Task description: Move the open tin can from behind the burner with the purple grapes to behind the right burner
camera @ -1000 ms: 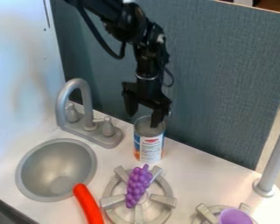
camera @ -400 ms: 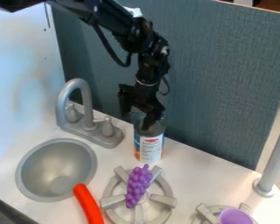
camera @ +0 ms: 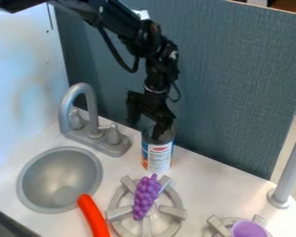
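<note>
So the gripper [camera: 145, 131] has come down since the earlier frame, and one finger now dips into the top of the can [camera: 158, 158], which hasn't budged. It's open btw, fingers spread, the other one outside the can's left side. Biggest to smallest: blue-grey panel [camera: 237, 88] at the back, white counter [camera: 218, 185], round grey sink [camera: 48, 173] on the left, faucet [camera: 93, 109] behind it, burner [camera: 176, 200] front and centre. The can's upright on the counter behind that, red curved thing [camera: 93, 216] by the sink, purple grapes [camera: 146, 196] on the burner.
</note>
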